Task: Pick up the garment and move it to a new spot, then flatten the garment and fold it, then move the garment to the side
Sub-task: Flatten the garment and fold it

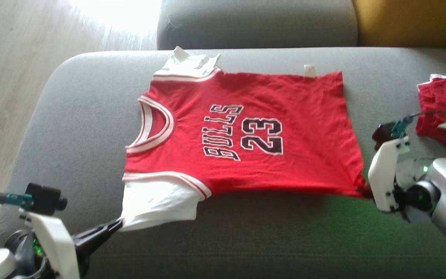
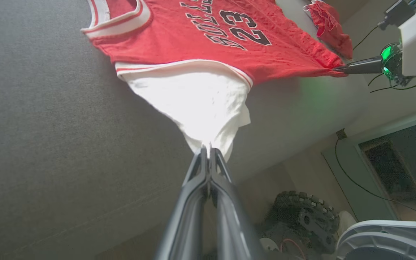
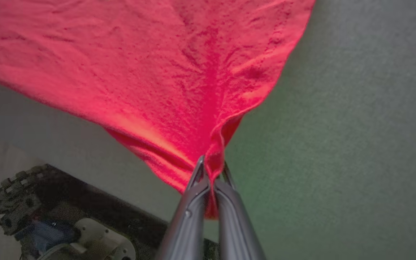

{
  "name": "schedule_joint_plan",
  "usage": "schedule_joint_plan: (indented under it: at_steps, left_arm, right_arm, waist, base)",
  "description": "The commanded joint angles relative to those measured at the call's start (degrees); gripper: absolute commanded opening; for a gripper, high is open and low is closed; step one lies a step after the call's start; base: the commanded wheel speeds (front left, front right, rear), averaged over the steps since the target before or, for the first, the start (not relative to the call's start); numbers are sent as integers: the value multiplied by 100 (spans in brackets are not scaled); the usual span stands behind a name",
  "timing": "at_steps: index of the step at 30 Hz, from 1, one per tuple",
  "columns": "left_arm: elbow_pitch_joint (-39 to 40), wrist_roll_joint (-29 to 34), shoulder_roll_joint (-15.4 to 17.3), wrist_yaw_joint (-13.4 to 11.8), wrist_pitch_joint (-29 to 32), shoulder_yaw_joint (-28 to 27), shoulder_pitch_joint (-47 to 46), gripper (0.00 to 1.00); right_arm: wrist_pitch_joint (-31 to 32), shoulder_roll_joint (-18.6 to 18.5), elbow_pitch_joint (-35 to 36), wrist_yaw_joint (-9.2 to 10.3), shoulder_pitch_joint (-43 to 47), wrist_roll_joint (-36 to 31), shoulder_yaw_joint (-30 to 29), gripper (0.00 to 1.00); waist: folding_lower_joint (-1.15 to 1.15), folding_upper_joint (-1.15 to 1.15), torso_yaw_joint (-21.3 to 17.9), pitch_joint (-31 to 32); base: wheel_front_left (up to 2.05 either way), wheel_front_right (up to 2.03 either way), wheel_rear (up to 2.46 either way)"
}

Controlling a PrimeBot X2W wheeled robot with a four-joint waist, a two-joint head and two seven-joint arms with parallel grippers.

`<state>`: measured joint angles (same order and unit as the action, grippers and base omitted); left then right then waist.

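- Red basketball jersey [image 1: 304, 116] with white short sleeves and black "BULLS 23" lettering lies spread face up across the middle of a grey upholstered sofa seat [image 1: 72, 116].
- Neck opening points toward the robot's left, hem toward its right.
- Left gripper [image 1: 117, 223]: jaws pressed together, pinching the tip of the near white sleeve [image 1: 157, 201]. The cloth is drawn into a narrow point at the grip.
- Right gripper [image 3: 211, 169]: jaws pressed together, pinching the near hem corner [image 1: 358, 186]. Red fabric bunches between them, with creases fanning out from the pinch.
- The jersey's near edge runs taut between the two grips and throws a shadow on the seat below it.
- Far white sleeve [image 1: 188, 64] sits rumpled near the back of the seat; a small white tag [image 1: 309, 71] shows at the far hem edge.
- A second, crumpled red garment [image 1: 443, 112] lies on the seat at the robot's right, well apart from the jersey.
- Green glow from the right wrist tints the cushion beside the hem corner.
- Pale wooden floor [image 1: 14, 77] lies off the seat's left end; a mustard-yellow cushion [image 1: 412, 19] sits at the far right.
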<state>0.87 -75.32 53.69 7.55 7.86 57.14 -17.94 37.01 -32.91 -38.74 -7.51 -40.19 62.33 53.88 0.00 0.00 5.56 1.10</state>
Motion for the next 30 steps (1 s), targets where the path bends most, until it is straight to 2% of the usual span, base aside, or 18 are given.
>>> schedule_joint_plan:
  at_steps: [1,13,25,30]
  left_arm:
    - [142,-60,378,-7,7,-242,-214,0]
    - [634,-538,734,-7,270,55,158,0]
    - [867,-789,767,-7,145,-163,-84,0]
    - [828,-951,657,-7,-72,-447,-348,0]
  right_arm:
    - [89,-205,163,2,123,59,6,0]
    - [658,-692,998,2,772,21,72,0]
    - [461,-606,1294,2,897,-248,-640,0]
    - [348,-502,1281,2,814,-499,-953,0]
  waist:
    - [0,0,-15,36]
    - [0,0,-63,146]
    - [0,0,-65,-48]
    - [0,0,-99,-209]
  base:
    - [0,0,0]
    - [0,0,0]
    - [0,0,0]
    - [0,0,0]
